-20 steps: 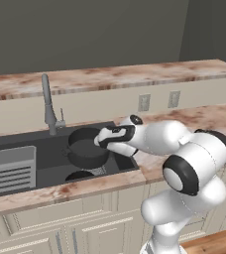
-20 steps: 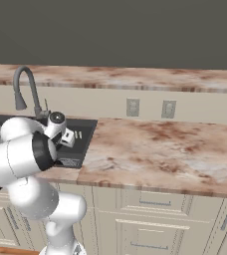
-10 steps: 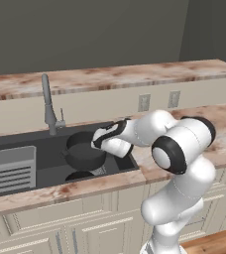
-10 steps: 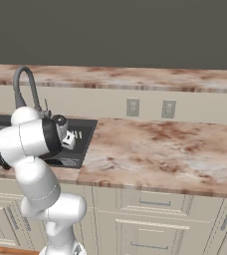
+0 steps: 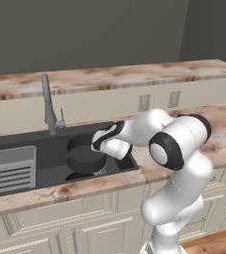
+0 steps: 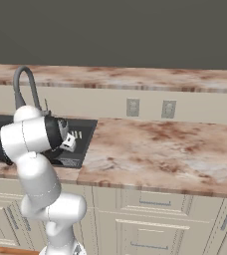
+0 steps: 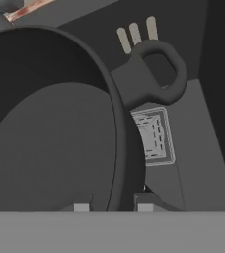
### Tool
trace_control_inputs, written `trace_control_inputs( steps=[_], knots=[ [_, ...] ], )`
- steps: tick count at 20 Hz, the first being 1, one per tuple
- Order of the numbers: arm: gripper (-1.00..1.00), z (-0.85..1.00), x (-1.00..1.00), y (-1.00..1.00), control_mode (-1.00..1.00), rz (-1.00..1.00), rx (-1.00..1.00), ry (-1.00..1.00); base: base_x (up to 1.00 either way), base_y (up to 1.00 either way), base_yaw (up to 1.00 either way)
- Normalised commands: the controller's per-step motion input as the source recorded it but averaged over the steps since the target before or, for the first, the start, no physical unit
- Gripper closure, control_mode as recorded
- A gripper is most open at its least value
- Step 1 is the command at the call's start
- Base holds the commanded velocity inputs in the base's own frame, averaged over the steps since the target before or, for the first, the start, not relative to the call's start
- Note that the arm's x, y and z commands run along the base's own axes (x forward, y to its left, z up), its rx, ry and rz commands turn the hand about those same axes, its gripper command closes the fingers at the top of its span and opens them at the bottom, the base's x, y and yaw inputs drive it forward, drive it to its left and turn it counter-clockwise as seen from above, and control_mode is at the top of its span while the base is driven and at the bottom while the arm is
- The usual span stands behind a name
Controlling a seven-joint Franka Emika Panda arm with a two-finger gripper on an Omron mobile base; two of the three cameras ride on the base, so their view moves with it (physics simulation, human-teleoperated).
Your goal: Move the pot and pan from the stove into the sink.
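The dark grey pot [image 5: 84, 157] hangs inside the sink [image 5: 45, 149], right of the middle. My gripper [image 5: 99, 147] reaches in from the right and is shut on the pot's right rim. In the hand view the pot [image 7: 50, 138] has its rim between my gripper [image 7: 112, 205] tips, and its loop handle [image 7: 156, 74] sticks out beyond. The sink floor with its drain [image 7: 154, 136] lies below. A dark shape [image 5: 79, 175] lies under the pot; I cannot tell whether it is the pan. The stove is out of view.
A tall grey faucet [image 5: 48, 106] stands behind the sink and a grey slotted tray [image 5: 11, 168] fills its left part. Marble counter [image 6: 160, 149] stretches to the right, with two wall outlets [image 6: 132, 106] above it. My elbow hangs over the counter's front edge.
The pot has sunk a little lower into the sink, still in my shut gripper. My elbow has risen a little and moved in toward the sink.
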Motion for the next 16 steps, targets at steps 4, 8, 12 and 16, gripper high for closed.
trace_control_inputs(
  steps=[4, 8, 12, 16],
  knots=[
    [1.0, -0.16, 0.27, 0.01, -1.0, -0.01, 0.0, 0.0, 0.0, 0.0, 0.0],
    [1.0, -0.19, 0.34, 0.02, -1.0, -0.02, 0.0, 0.0, 0.0, 0.0, 0.0],
    [1.0, -0.33, 0.26, 0.06, -1.0, -0.02, 0.0, 0.0, 0.0, 0.0, 0.0],
    [1.0, -0.39, 0.22, 0.08, -1.0, -0.02, 0.0, -0.01, 0.0, 0.0, 0.0]
  ],
)
